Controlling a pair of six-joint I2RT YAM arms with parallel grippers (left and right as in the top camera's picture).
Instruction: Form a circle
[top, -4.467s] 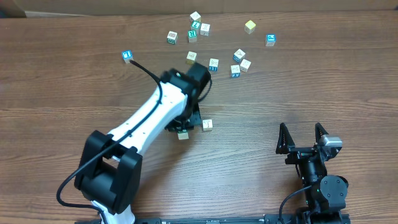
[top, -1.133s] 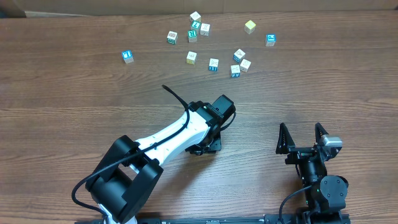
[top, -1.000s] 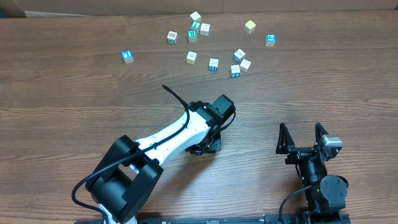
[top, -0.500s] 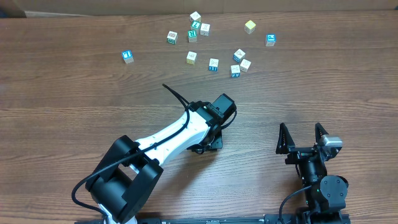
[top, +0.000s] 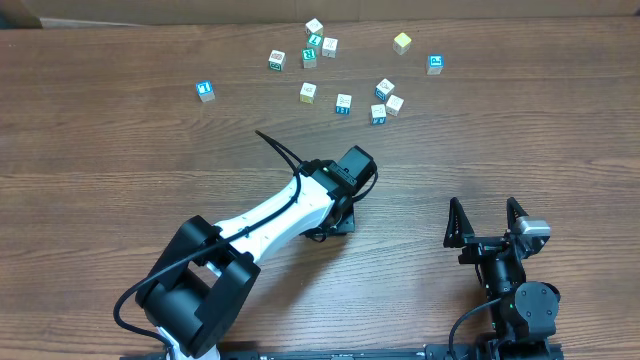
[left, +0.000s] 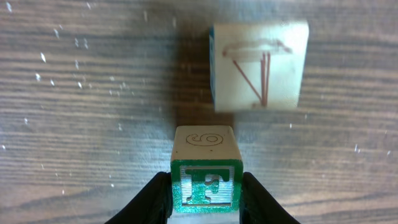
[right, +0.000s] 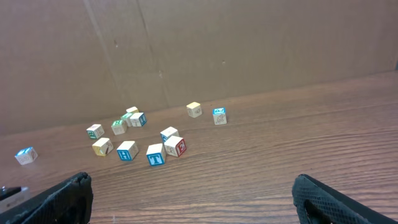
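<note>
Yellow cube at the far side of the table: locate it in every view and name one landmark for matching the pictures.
Overhead: the yellow cube lies near the top edge, right of centre, a little apart from the other cubes.
Right wrist: the yellow cube sits at mid-height, just left of centre, before the brown wall.
Left wrist: not in it.
Shared landmark: the blue-topped cube just right of it, also seen from the right wrist.

table (top: 100, 150): dark wood grain | backdrop (right: 249, 37): brown cardboard wall
</note>
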